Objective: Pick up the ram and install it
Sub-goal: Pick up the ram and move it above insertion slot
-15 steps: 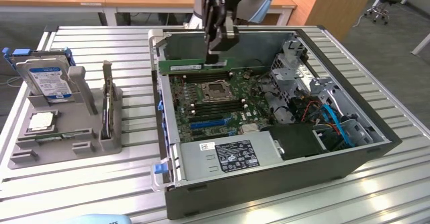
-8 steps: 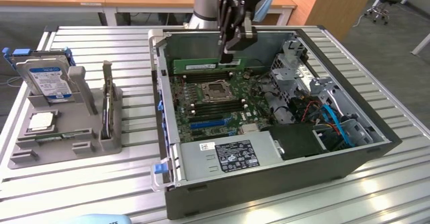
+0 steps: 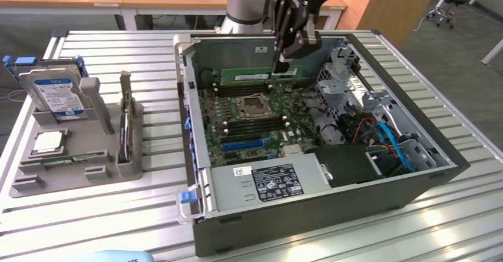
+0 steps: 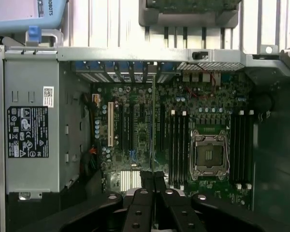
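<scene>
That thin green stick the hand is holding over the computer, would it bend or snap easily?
The ram is probably stiff: it juts sideways from the hand without sagging. Being so thin, it is likely light. As a bare circuit board it seems fragile, so hard pushes could harm it.

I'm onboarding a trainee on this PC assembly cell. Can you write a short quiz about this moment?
1. True or false: the gripper is shut on the ram.
2. Where is the ram? A) lying on the table B) over the motherboard inside the open case C) in the grey tray.
3. Fill in: the blue-labelled hard drive stands on the exterior view's ____ of the case.
Key: 1 true; 2 B; 3 left.
</scene>
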{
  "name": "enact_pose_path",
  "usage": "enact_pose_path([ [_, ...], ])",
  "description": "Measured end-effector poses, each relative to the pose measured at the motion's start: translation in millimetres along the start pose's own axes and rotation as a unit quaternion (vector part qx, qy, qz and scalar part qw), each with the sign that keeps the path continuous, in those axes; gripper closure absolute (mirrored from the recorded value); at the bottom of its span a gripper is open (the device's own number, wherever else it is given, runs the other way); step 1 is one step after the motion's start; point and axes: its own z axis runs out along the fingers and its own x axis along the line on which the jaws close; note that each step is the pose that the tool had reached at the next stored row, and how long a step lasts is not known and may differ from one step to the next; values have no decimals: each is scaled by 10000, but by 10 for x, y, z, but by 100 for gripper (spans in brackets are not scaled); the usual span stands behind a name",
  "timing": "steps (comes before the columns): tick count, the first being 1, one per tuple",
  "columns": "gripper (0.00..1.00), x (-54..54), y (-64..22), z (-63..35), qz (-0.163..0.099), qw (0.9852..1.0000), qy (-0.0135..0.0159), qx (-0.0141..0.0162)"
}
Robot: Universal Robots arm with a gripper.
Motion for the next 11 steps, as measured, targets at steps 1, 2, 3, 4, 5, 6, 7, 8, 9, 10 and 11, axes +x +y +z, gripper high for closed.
enact_pose_path([
  [1,88,-1,-31,-1,1,10000,0,0],
  [2,88,-1,-59,-2,1,10000,0,0],
  [3,88,-1,-85,-3,1,10000,0,0],
  [4,88,-2,-111,-4,0,10000,0,0],
  [5,88,-2,-138,-5,0,10000,0,0],
  [6,88,-2,-165,-6,0,10000,0,0],
  [7,88,-2,-190,-7,1,10000,0,0],
  [8,88,-3,-216,-8,1,10000,0,0],
  [9,88,-3,-235,-9,1,10000,0,0],
  [10,88,-3,-248,-9,0,10000,0,0],
  [11,88,-3,-254,-10,0,10000,0,0],
])
